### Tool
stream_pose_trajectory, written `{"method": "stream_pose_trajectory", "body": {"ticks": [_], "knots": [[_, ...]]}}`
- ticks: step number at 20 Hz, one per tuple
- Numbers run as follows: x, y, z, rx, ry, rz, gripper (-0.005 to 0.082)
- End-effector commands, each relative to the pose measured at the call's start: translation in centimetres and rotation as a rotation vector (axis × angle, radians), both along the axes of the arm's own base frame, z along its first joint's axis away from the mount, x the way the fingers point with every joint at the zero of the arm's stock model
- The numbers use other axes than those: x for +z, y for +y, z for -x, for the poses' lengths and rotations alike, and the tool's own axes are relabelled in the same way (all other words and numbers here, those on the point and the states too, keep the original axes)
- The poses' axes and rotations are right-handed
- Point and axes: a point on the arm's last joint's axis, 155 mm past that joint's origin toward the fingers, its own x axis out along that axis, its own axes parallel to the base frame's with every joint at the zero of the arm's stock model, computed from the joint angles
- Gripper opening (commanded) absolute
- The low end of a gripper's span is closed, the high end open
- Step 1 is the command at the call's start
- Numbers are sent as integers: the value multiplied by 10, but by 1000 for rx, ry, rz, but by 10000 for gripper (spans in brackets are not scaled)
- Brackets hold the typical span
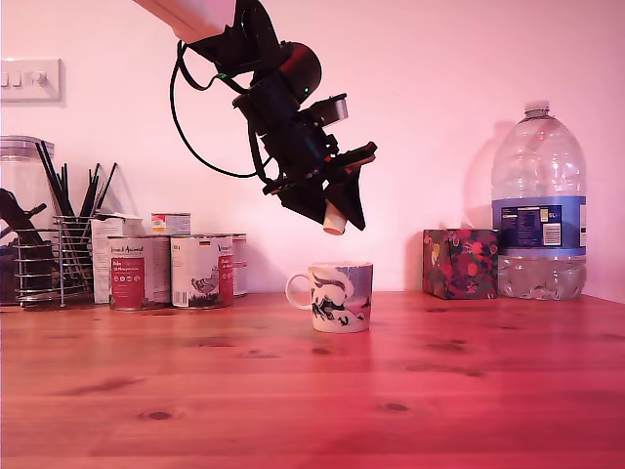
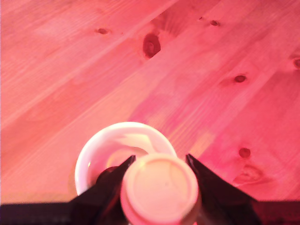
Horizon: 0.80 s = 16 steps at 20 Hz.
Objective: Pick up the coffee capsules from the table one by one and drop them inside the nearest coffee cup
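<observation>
My gripper hangs in the air above the coffee cup, shut on a cream-white coffee capsule that pokes out below its dark fingers. The cup is a white mug with a dark swirling drawing and a loop handle on the exterior view's left; it stands upright on the reddish-brown table. In the wrist view the capsule sits between the two dark fingers, right over the cup's white rim, with a dark shape inside the cup. No other capsules show on the table.
Several labelled tin cans and a wire rack of utensils stand at the back on the exterior view's left. A flowered box and a big water bottle stand at the back right. A wall switch is at upper left.
</observation>
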Motion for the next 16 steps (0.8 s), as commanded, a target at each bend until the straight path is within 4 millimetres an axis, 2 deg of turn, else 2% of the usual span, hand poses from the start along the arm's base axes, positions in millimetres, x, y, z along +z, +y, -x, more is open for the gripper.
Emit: {"method": "stream_pose_trajectory", "body": {"ticks": [1, 8, 9, 11, 12, 16], "knots": [[-26, -5, -1, -1, 35, -16, 234], [-23, -3, -9, 17, 0, -20, 248], [-21, -4, -11, 21, -12, -18, 330], [-19, -6, -14, 22, -28, -11, 634], [-19, -5, -14, 29, -29, -17, 717], [-19, -3, -17, 37, -41, -27, 722]]}}
